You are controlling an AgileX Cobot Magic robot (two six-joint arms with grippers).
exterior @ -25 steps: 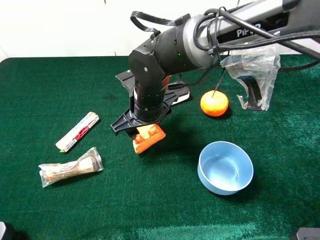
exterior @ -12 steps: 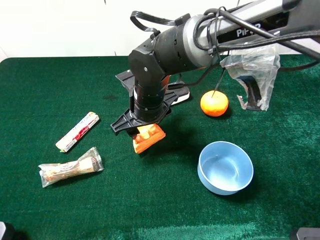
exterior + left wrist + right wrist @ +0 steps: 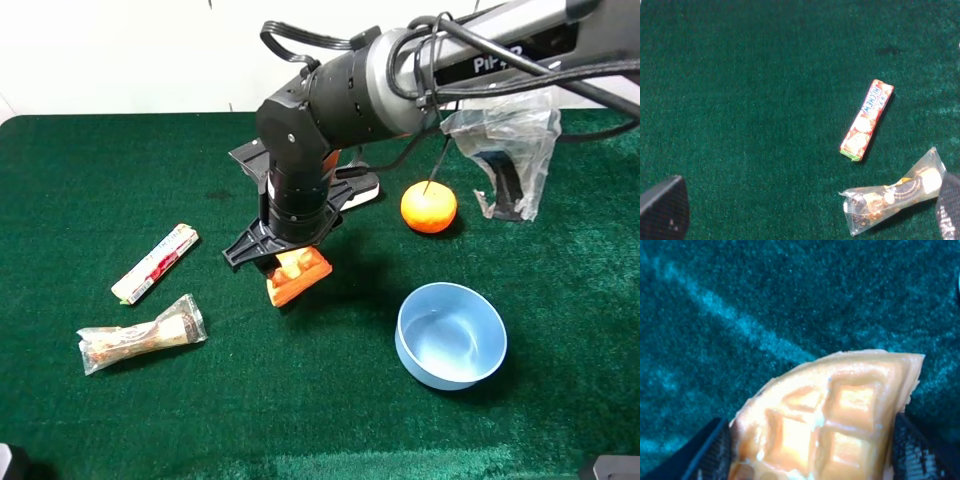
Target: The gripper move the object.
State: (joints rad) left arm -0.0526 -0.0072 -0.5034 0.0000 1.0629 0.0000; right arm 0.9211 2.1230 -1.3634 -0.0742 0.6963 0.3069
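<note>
The right tool [image 3: 285, 262], at the end of a black and grey arm [image 3: 340, 100], pinched the waffle wedge [image 3: 297, 273] near the centre of the green tabletop [image 3: 80, 170]. The wedge sat directly beneath the tool and jutted out toward 5 o'clock in the high view. The right wrist camera showed a dark finger [image 3: 710, 455] pressed against each side of its dimpled face. Whether the wedge touched the cloth could not be told.

White letters reading "PiP" [image 3: 490, 63] showed on the arm, the rest hidden by cables. From the wedge, a candy stick [image 3: 867, 121] lay well apart at 9 o'clock, its wrapper marked "HICHEW". A clear-wrapped snack [image 3: 892, 197] lay at 8 o'clock, its print too small to read. A blue bowl [image 3: 450, 333] stood at 4 o'clock and a round orange fruit [image 3: 429, 207] at 2 o'clock.

The left tool [image 3: 805, 210] hung spread wide above the cloth near the candy.
</note>
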